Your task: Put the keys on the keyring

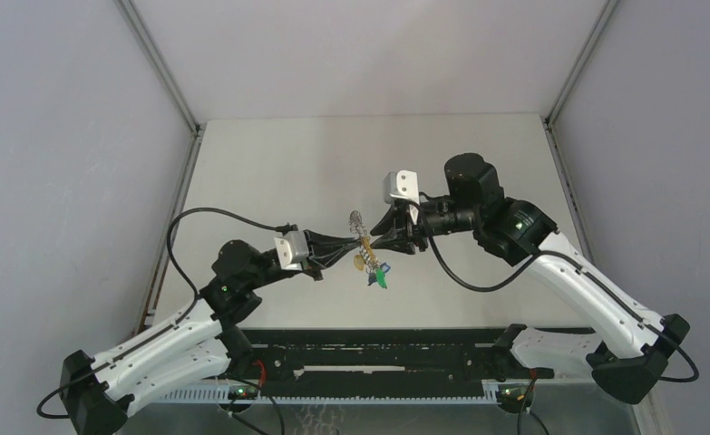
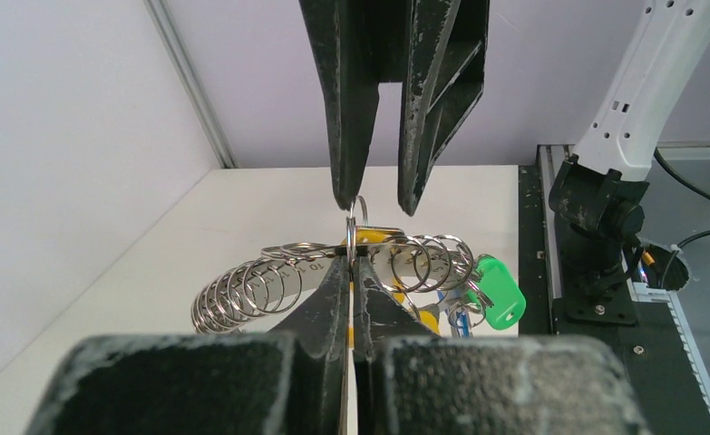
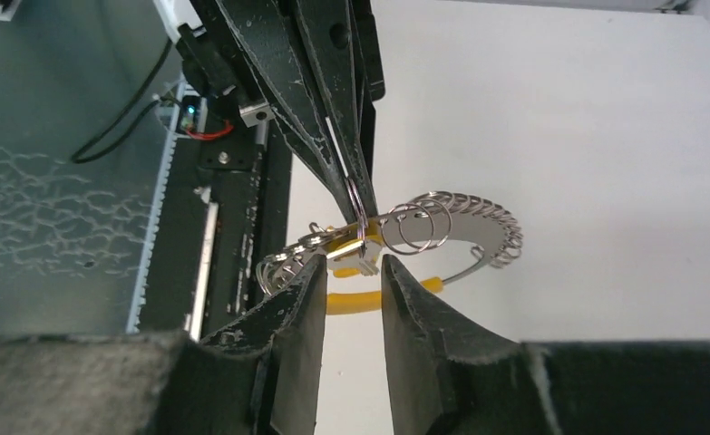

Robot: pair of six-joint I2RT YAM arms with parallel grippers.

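The keyring (image 1: 360, 234) hangs in the air between my two grippers, above the middle of the table. It is a silvery band strung with many small split rings (image 2: 242, 290) plus a yellow part (image 3: 355, 302). The keys dangle under it: a green head (image 2: 499, 290), a blue one (image 2: 444, 315), and an orange-tan one partly hidden. In the top view they hang low (image 1: 380, 275). My left gripper (image 2: 351, 263) is shut on the keyring at a small upright split ring. My right gripper (image 3: 355, 265) is open, its fingertips either side of the ring's yellow part, facing the left gripper (image 3: 360, 204).
The white table (image 1: 333, 163) lies below, with grey walls on three sides. A black rail (image 1: 378, 358) runs along the near edge between the arm bases. The right arm's base (image 2: 596, 208) shows in the left wrist view.
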